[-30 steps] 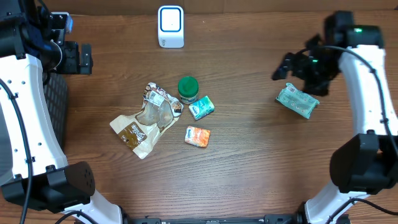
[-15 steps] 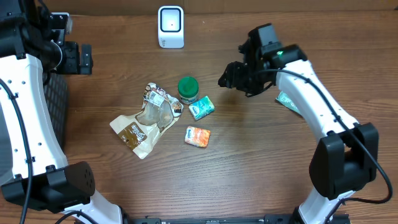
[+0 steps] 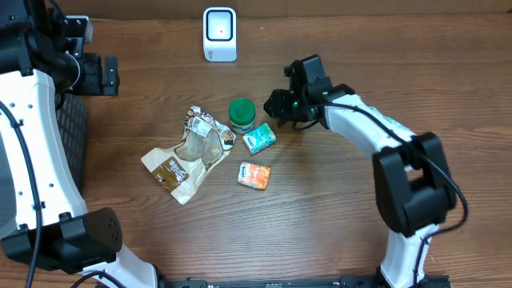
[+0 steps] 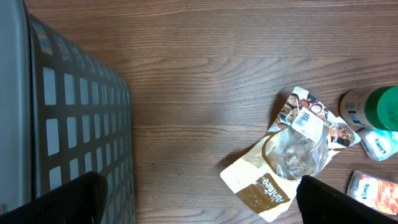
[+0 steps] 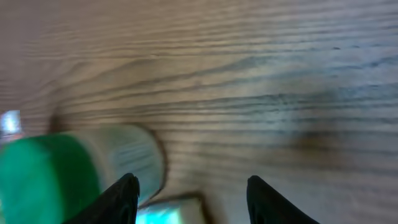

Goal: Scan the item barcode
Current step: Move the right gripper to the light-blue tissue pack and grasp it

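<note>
1. The item in hand was probably the small teal pack; the right wrist view was blurred, so the green-capped bottle touching it could not be ruled out.
2. The pack lay flat on the table, in the middle of the cluster. The bottle was at its upper left, and an orange pack lay near it on the side toward the robot.
3. It looked like a soft, film-wrapped wad, light and squashy. The wrapper would likely be slick and give under pressure.
4. The best hold appeared to be across its short sides, with a light pinch so that the film did not crumple over any printed code.
5. It was teal with a white label patch on top. No barcode showed on the upward face, so the code may have been underneath or on an edge.
6. The right gripper hovered over the pack's edge beside the bottle, its fingers partly apart and holding nothing.
7. The left gripper hung spread wide and empty, well off to the side by the basket.
8. The white scanner stood at the far edge of the table, apart from the cluster, so the pack would need lifting and turning toward it.
</note>
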`<state>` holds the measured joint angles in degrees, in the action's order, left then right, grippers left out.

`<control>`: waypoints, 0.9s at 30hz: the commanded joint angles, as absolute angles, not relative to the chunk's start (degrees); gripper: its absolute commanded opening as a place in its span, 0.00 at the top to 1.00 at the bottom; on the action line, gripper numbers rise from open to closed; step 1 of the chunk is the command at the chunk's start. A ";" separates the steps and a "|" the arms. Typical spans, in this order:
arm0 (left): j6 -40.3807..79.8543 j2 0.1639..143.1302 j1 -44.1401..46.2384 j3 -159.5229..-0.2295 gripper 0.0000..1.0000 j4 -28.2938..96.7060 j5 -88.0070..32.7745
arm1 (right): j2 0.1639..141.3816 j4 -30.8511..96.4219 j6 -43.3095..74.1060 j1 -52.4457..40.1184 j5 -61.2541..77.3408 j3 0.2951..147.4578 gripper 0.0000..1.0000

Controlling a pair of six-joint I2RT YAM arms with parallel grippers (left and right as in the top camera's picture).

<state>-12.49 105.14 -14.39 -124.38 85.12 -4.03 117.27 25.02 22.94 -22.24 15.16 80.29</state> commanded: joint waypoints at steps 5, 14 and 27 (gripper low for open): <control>-13.74 105.36 -14.59 -124.49 0.00 85.06 -4.45 | 120.38 24.14 22.46 -24.01 14.59 79.88 0.50; -13.74 105.36 -14.59 -124.49 0.00 85.06 -4.45 | 120.36 34.20 16.19 -24.36 11.62 79.94 0.51; -13.74 105.36 -14.59 -124.49 0.01 85.06 -4.45 | 120.14 56.58 14.13 -21.52 14.57 93.65 0.54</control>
<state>-12.49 105.14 -14.39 -124.38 85.12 -4.03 120.40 55.64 16.40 -21.65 10.74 88.58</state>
